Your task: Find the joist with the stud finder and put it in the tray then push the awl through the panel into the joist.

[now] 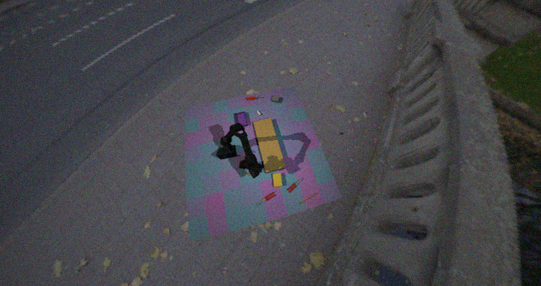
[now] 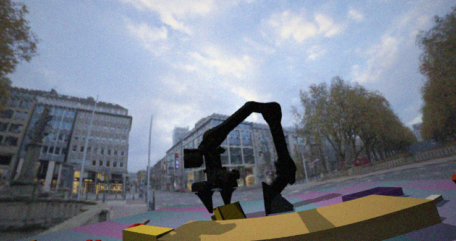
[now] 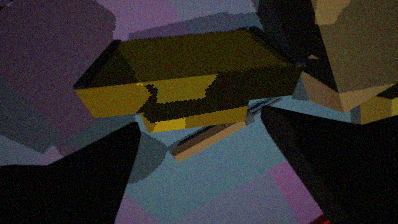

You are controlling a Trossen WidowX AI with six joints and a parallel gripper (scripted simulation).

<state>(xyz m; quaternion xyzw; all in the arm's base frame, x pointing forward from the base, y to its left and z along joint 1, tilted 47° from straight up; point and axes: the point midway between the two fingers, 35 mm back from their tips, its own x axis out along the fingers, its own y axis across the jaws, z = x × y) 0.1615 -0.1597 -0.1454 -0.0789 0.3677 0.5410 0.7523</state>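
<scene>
The stud finder, a yellow and dark block (image 2: 228,211) (image 3: 185,62), sits beside the near end of the tan floor panel (image 1: 267,130) (image 2: 367,210) (image 3: 367,55). My gripper (image 2: 219,207) (image 3: 200,119) is open and empty, pointing down with its fingertips close to the stud finder; the top view shows it from above, with the stud finder mostly hidden. The purple tray (image 1: 241,118) (image 2: 372,193) stands by the panel's far end. Two red-handled tools (image 1: 269,196) (image 1: 292,187) and an orange-handled one (image 1: 251,98) lie apart; which is the awl I cannot tell. The joist is hidden.
A yellow block (image 1: 277,180) (image 2: 146,231) (image 3: 382,107) stands at the panel's near end. A thin tan strip (image 3: 210,141) lies by the stud finder. An orange stick (image 1: 308,198), a small white piece (image 1: 259,112) and a grey cylinder (image 1: 276,99) lie on the patchwork mat (image 1: 242,215).
</scene>
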